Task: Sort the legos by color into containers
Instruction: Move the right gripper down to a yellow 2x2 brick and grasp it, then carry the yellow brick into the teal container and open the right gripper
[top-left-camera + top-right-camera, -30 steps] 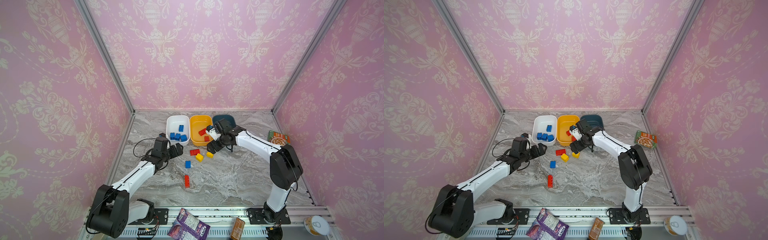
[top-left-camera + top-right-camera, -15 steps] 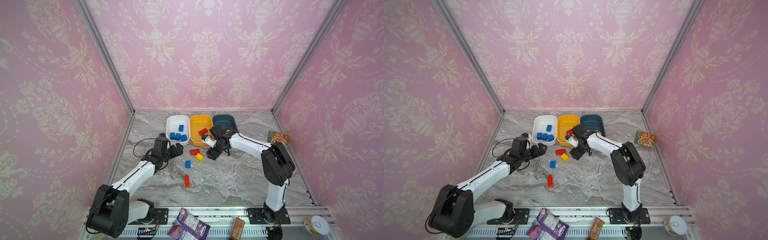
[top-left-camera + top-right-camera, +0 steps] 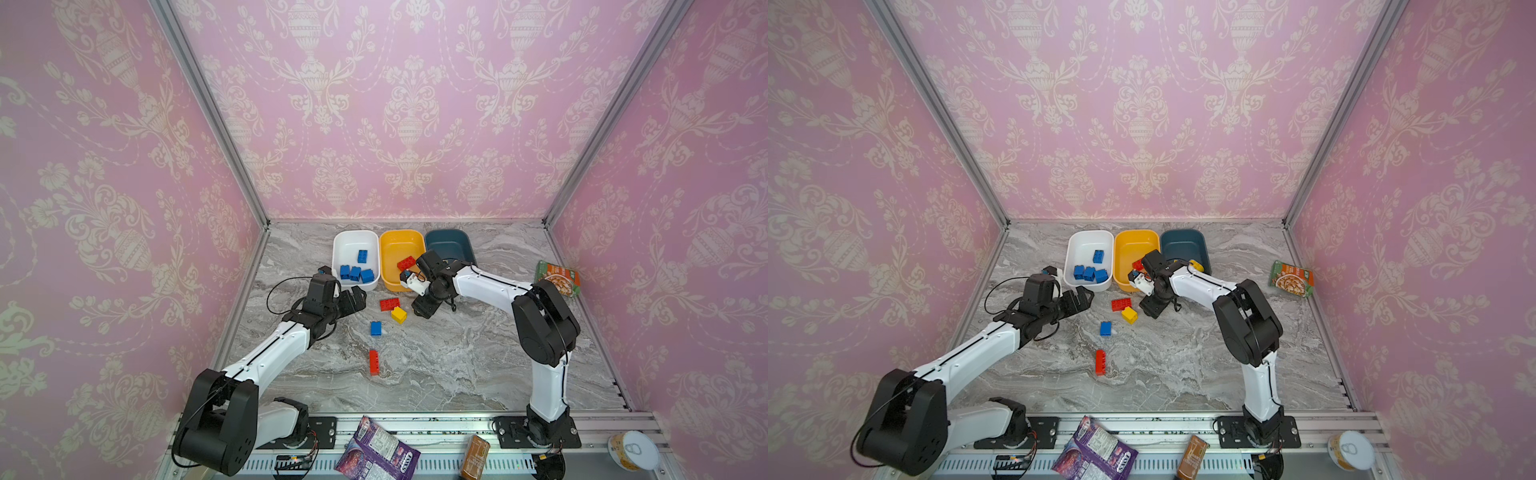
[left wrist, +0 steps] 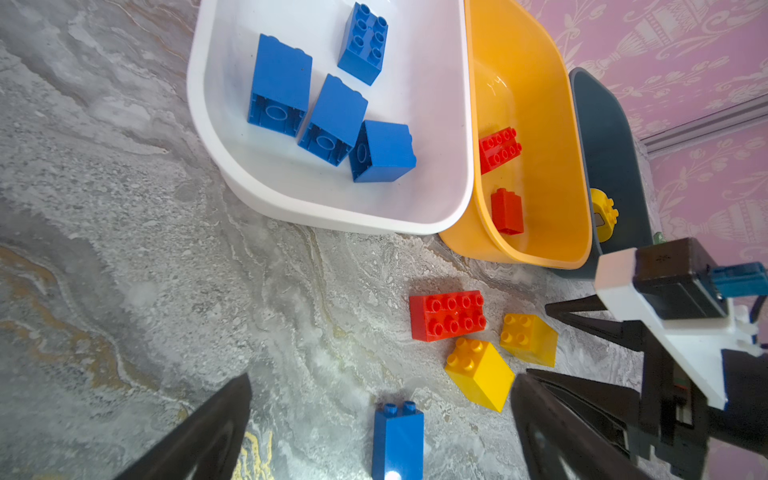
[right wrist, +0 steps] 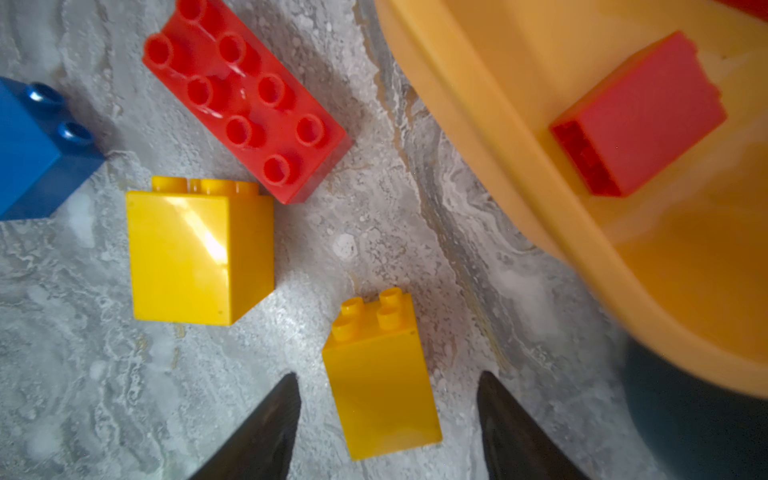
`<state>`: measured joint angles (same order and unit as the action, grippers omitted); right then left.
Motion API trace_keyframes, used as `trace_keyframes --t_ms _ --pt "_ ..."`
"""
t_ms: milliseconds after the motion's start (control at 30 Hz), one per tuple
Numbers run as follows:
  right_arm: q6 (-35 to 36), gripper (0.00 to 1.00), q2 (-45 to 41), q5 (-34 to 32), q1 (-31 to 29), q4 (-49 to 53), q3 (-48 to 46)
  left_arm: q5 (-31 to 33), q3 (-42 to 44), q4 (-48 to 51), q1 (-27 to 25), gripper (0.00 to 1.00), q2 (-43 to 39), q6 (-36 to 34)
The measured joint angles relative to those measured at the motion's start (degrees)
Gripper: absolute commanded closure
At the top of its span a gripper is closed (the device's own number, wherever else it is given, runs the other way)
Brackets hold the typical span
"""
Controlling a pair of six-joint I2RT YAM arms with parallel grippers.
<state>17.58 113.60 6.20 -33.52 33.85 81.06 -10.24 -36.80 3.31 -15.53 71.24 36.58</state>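
Top views: smooth rounded white tub [image 3: 349,245], orange tub [image 3: 395,249] and teal tub [image 3: 446,245] abreast on veined marble counter [image 3: 457,365].
Left wrist: left jaws wide apart near studded blue brick [image 4: 397,436].
Right wrist: right jaws open, flanking glossy yellow brick [image 5: 380,374] lying on counter.

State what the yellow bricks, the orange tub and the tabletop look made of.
Yellow bricks: hard moulded plastic, glossy; glare streak on a flat face, crisp studs.
Yellow-orange tub: plastic too, smooth with soft sheen, rounded rim.
Tabletop: grey veined marble look, matt; stone or printed laminate, cannot tell.
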Motion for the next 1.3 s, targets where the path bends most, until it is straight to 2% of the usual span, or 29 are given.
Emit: trace_keyframes --t_ms 333,433,533,967,1300 --pt "0.2 0.51 1.33 0.24 0.0 -1.49 0.0 0.0 0.0 0.15 0.0 0.01 0.0 0.0" --pt "0.07 0.61 1.33 0.5 0.0 -2.1 0.0 0.0 0.0 0.13 0.0 0.01 0.0 0.0" --pt "-0.04 0.65 1.33 0.5 0.0 -2.21 0.0 0.0 0.0 0.15 0.0 0.01 0.0 0.0" --pt "-1.27 0.69 0.68 0.98 -0.02 -2.29 -0.59 0.0 0.0 0.15 0.0 0.01 0.0 0.0" --pt "-3.69 0.71 -7.63 -0.48 -0.02 -0.22 -3.08 0.0 0.0 0.15 0.0 0.01 0.0 -0.02"
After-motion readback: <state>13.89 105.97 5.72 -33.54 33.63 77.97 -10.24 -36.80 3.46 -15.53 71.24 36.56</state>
